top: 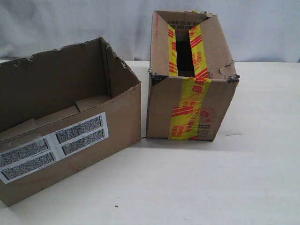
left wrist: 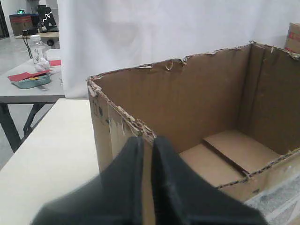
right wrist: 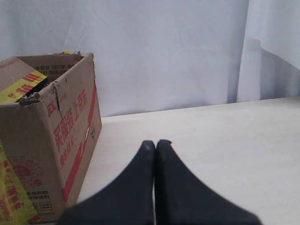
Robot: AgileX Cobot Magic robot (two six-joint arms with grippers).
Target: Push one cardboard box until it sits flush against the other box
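your left end effector [left wrist: 146, 139] is clenched on nothing, tips at the torn end wall of the cardboard box [top: 70, 140]. that box sits angled on the tabletop [top: 220, 187], one corner just beside the other box [top: 187, 108], not flush. your right end effector [right wrist: 155, 143] is also clenched, empty.
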